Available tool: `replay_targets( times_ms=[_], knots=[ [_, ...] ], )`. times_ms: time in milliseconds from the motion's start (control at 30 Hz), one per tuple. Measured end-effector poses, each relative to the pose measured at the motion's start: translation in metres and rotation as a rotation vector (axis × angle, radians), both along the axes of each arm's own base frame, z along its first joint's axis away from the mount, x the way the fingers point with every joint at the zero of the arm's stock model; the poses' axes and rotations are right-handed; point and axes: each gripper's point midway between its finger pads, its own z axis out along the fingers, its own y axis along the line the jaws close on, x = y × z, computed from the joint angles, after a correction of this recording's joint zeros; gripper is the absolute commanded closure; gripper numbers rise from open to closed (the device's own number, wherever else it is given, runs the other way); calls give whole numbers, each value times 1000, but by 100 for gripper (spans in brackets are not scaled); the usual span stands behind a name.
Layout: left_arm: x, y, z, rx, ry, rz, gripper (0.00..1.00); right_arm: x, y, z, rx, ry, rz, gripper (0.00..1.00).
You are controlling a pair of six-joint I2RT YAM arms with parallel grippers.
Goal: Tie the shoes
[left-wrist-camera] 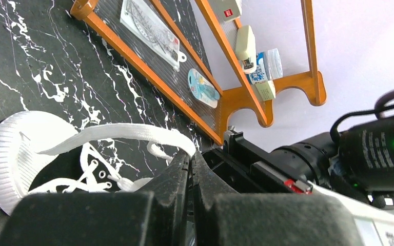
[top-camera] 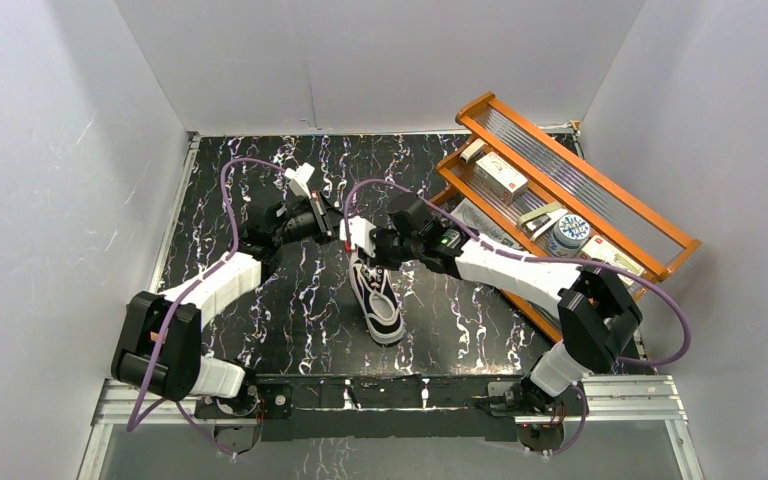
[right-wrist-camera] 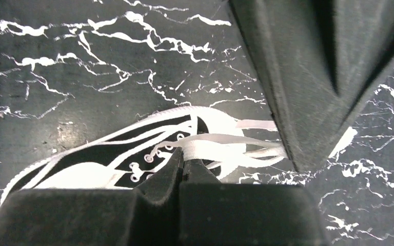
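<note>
Left pincer [left-wrist-camera: 190, 155] is squeezed tight on the white laces [left-wrist-camera: 123, 132], right pincer [right-wrist-camera: 182, 165] same deal. Sneaker [top-camera: 380, 300] sits on the counter [top-camera: 285, 335] below them.

The table [top-camera: 480, 320] top is glossy black, marble-look, with white veining. The sneaker [top-camera: 377, 297] has a matt black canvas upper and a white ribbed rubber toe cap [left-wrist-camera: 7, 154]; its laces [left-wrist-camera: 128, 132] are flat woven cloth. The rack [top-camera: 590, 175] is glossy orange wood (shelves of ribbed clear plastic). The left gripper [left-wrist-camera: 190, 160] is matt black and finely grained.
</note>
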Motion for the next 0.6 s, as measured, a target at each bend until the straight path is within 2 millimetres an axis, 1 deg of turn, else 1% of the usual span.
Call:
replay_targets(
  times_ms=[133,167,200,267,367,433,500,533,600],
  knots=[
    [-1,-1,-4,-7,36,-4,100,-2,-2,-8,-79,-78,-5,100],
    [0,-2,-8,-11,65,-2,100,-1,-3,-11,-103,-94,-10,100],
    [0,-2,-9,-11,67,-2,100,1,-5,-17,-139,-108,-24,100],
    [0,-2,-17,-4,113,-1,100,5,-8,-31,-202,-120,-49,100],
    [0,-2,-38,20,208,3,100,11,-21,-57,-310,-115,-85,99],
    [-1,-2,-50,32,262,8,100,13,-29,-70,-366,-113,-100,94],
    [-1,-2,-60,43,306,12,100,14,-33,-75,-392,-110,-113,94],
    [-2,-2,-65,49,327,14,100,15,-35,-76,-406,-108,-120,91],
    [-2,-1,-70,58,353,15,100,16,-35,-75,-418,-102,-138,80]
  ],
)
